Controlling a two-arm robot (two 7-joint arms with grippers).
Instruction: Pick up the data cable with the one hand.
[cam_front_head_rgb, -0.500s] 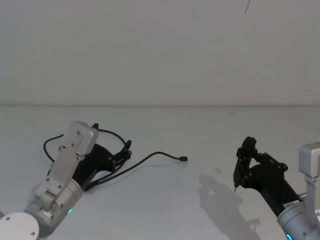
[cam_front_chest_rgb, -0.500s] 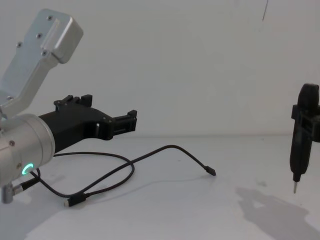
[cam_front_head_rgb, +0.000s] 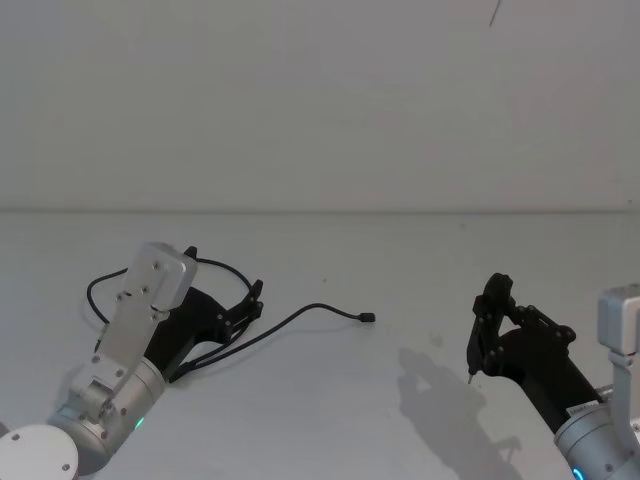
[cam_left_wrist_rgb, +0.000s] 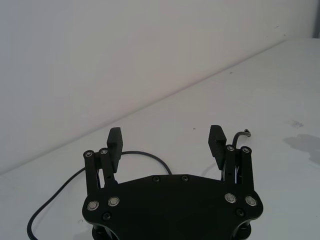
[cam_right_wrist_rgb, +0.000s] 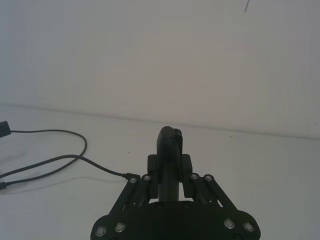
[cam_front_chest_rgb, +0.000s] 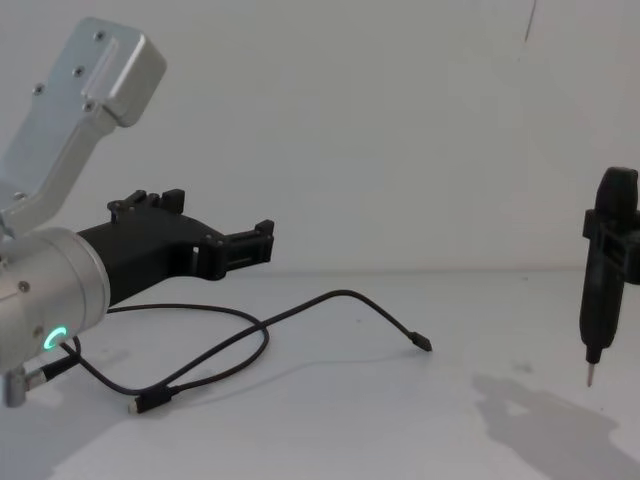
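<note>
White tabletop (cam_front_head_rgb: 420, 260), plain wall behind. Left gripper (cam_left_wrist_rgb: 166, 136) hovers with jaws apart, just above the looped data cable (cam_front_head_rgb: 320, 306). Recommend lowering squarely astride one strand before closing. Right gripper (cam_front_head_rgb: 487, 325), parked well apart, clamps a black pointed tool (cam_right_wrist_rgb: 170, 137).

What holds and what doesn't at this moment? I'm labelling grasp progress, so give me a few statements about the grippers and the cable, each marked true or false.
1. The left gripper is open. True.
2. The data cable has been lifted off the table. False: it lies on the table in loose curves, and the left gripper hovers above it without holding it.
3. The right gripper is shut on a black pointed tool, tip pointing down. True.
4. The right gripper is touching the cable's plug. False: it hangs well off to the right of that plug, with bare table between them.
</note>
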